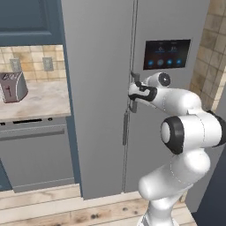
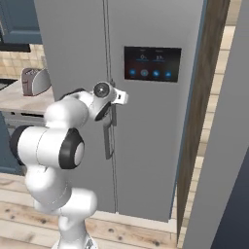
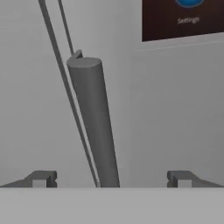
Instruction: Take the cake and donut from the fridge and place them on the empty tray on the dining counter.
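Observation:
The grey fridge [image 1: 97, 88] [image 2: 151, 146] fills the middle, both doors shut, its black panel [image 1: 167, 54] [image 2: 151, 63] lit blue. My gripper [image 1: 132, 92] [image 2: 111, 111] is open and reaches the top of a long vertical handle [image 1: 126, 128] [image 2: 107, 141] beside the door seam. In the hand view the handle [image 3: 94, 118] rises between my two spread fingertips [image 3: 43, 179], and nothing is gripped there [image 3: 111, 179]. The shut doors hide the cake and donut. The empty tray and dining counter are out of view.
Left of the fridge, a toaster [image 1: 12, 87] [image 2: 34, 80] stands on a beige worktop [image 1: 44, 103] above a grey appliance front [image 1: 35, 154]. A dark blue cabinet [image 1: 26, 20] hangs above. A wood side panel [image 2: 204, 97] and a tiled wall [image 1: 212, 48] flank the fridge's right.

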Robot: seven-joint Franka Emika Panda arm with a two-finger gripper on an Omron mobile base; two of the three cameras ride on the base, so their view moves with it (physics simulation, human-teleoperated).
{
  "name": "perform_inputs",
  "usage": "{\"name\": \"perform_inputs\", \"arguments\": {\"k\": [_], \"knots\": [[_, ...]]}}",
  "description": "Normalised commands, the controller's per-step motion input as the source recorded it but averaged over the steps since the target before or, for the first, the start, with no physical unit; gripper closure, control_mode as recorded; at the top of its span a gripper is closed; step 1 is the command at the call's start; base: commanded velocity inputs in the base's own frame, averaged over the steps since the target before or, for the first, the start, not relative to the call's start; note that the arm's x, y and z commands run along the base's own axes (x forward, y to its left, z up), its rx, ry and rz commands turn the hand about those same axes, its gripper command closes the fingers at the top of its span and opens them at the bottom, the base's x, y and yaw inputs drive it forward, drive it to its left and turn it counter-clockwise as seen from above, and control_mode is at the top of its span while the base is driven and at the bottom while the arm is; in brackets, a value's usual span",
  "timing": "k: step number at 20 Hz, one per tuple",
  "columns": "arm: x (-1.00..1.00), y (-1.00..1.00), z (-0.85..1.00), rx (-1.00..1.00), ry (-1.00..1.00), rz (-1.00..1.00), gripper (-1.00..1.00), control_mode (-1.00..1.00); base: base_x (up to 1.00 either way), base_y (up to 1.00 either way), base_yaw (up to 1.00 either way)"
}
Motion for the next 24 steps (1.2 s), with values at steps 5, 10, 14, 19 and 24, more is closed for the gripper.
{"name": "perform_inputs", "arguments": {"k": [5,10,14,19,24], "knots": [[0.57,0.0,-0.21,0.0,0.0,0.0,-1.0,-1.0,0.0,0.0,0.0],[0.59,0.0,-0.28,0.0,0.0,0.0,-1.0,-1.0,0.0,0.0,0.0],[0.66,0.0,-0.37,0.0,0.0,0.01,-1.0,-1.0,0.0,0.0,0.0],[0.71,0.0,-0.38,0.0,-0.01,0.01,-1.0,-1.0,0.0,0.0,0.0],[0.53,0.0,-0.08,0.0,0.0,0.0,1.0,-1.0,0.0,0.0,0.0]]}}
